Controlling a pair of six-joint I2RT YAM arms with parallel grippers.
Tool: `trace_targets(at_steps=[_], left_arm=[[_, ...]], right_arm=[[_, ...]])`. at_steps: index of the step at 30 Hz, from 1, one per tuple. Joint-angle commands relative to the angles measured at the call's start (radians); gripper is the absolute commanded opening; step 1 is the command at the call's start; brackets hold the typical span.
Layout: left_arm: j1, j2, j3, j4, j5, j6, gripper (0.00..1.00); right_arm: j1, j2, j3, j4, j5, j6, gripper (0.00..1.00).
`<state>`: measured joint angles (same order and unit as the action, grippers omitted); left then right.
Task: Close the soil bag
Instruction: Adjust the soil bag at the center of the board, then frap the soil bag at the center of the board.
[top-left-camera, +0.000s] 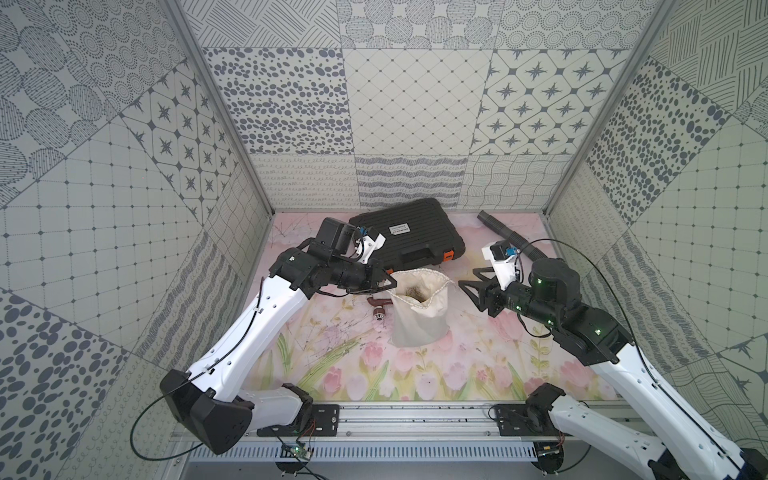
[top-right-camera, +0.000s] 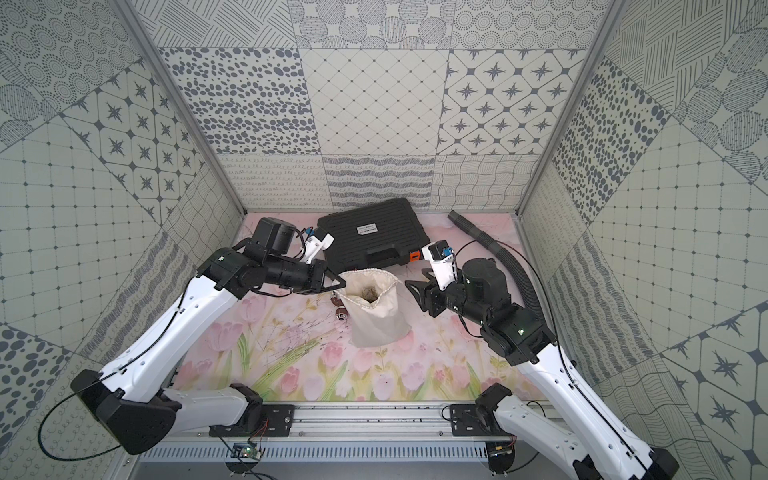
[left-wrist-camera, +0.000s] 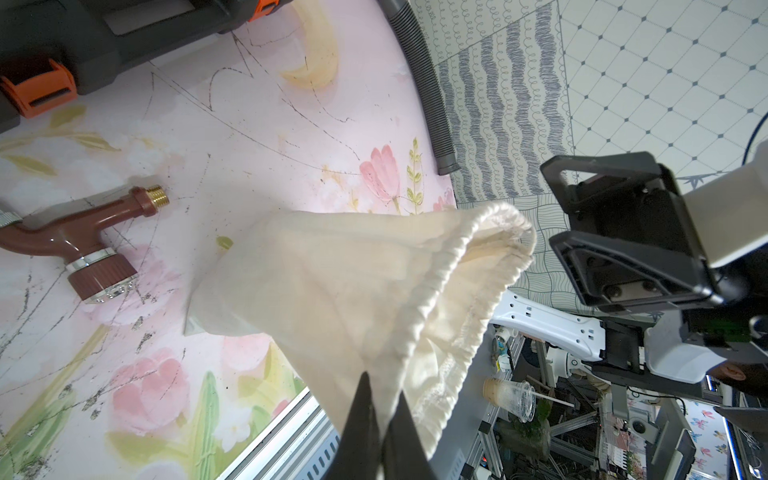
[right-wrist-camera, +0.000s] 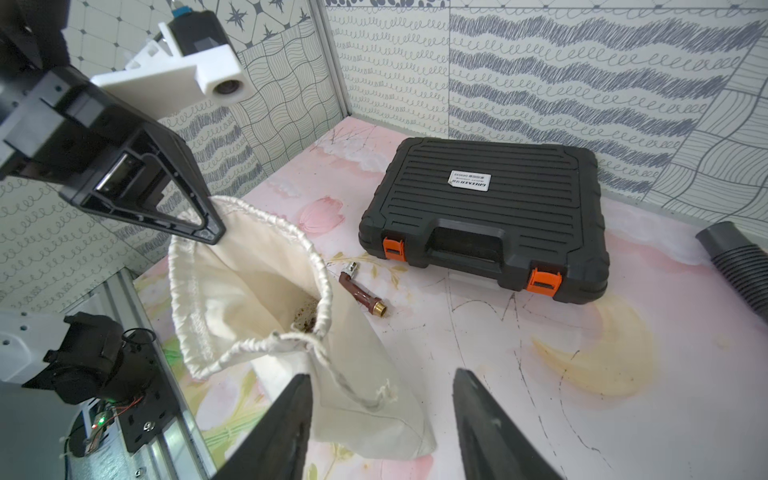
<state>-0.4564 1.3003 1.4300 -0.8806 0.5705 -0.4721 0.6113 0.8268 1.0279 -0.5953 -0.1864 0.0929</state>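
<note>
**Soil bag.** The soil bag (top-left-camera: 419, 320) stands upright near the middle of the desk (top-left-camera: 353, 365), slightly toward the front edge and just in front of the black case (top-left-camera: 407, 237). Its mouth is open. Dark soil (top-left-camera: 411, 293) is visible inside in both top views. The drawstring hem is gathered only in part. On the side facing the right arm, a thin white cord (right-wrist-camera: 353, 386) hangs from the hem down the outer cloth.

**Left gripper.** The left gripper (top-left-camera: 392, 284) is at the bag's rim on the side nearer the desk's left edge. In the left wrist view its fingers (left-wrist-camera: 361, 415) are pressed together with the hem cloth pinched between them. The rim is drawn up to a peak at the grip point.

**Right gripper.** The right gripper (top-left-camera: 467, 277) is level with the bag's mouth on the side nearer the desk's right edge, and its tips point toward the rim. The fingers (right-wrist-camera: 286, 415) are spread and nothing is held between them. In both top views a clear gap separates the tips from the cloth. In the right wrist view the hanging cord lies between the two fingers but beyond their tips, with no contact.

**Other items.** A brown tap fitting (top-left-camera: 376, 309) lies on the desk just beside the bag's left side, below the left gripper. A black corrugated hose (top-left-camera: 511, 239) lies toward the rear right corner.
</note>
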Motion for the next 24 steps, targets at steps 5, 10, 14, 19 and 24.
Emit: trace_targets(at_steps=[5, 10, 14, 19, 24], left_arm=[[-0.004, -0.013, 0.004, 0.011, 0.036, 0.008, 0.0], [-0.004, -0.018, 0.005, 0.008, 0.031, 0.006, 0.0], [-0.005, -0.02, 0.004, 0.008, 0.031, 0.003, 0.0], [-0.008, -0.025, 0.002, 0.006, 0.025, 0.002, 0.0], [-0.009, -0.022, 0.0, 0.009, 0.024, 0.0, 0.0]], right_arm=[[0.022, -0.044, -0.031, -0.038, -0.052, -0.057, 0.61], [0.079, -0.025, -0.048, -0.037, -0.004, -0.074, 0.6], [0.104, -0.006, -0.057, -0.03, 0.063, -0.086, 0.6], [0.104, 0.014, -0.075, 0.016, 0.147, -0.097, 0.59], [0.104, 0.073, -0.071, 0.079, 0.154, -0.11, 0.59]])
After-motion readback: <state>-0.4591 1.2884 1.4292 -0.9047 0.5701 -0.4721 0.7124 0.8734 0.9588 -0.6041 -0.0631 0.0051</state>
